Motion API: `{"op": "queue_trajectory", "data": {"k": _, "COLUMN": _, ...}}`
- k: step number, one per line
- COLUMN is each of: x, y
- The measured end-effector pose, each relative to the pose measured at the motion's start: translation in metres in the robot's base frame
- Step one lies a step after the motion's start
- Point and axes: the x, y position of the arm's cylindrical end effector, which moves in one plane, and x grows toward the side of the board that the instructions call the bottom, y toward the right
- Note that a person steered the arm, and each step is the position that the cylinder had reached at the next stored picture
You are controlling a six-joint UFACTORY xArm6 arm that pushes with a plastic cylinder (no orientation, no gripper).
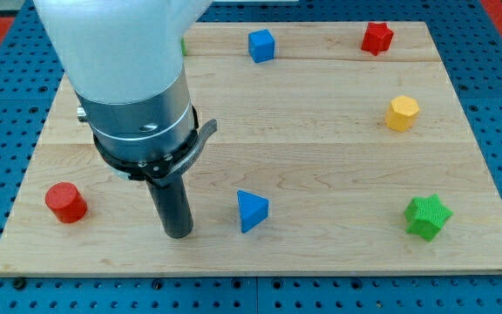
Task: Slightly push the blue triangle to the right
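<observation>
Nearest the camera, the blue triangle [252, 210] sits low on the bench [321, 148], just right of our tip [178, 234]. Our end effector is a bare rod, nothing to close. The block looks light, rigid; we'd press its left face centrally.

No words, letters, numbers, labels or signs to read anywhere. Wooden board [321, 131] plain, no print. Blocks plain colour, no marks. Arm body white and grey, no brand name to see. Blue surface around board only has holes, no writing.
</observation>
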Motion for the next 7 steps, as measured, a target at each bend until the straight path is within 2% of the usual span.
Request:
{"op": "queue_trajectory", "data": {"k": 4, "x": 0.0, "y": 0.044}}
{"op": "queue_trajectory", "data": {"k": 7, "x": 0.0, "y": 0.052}}
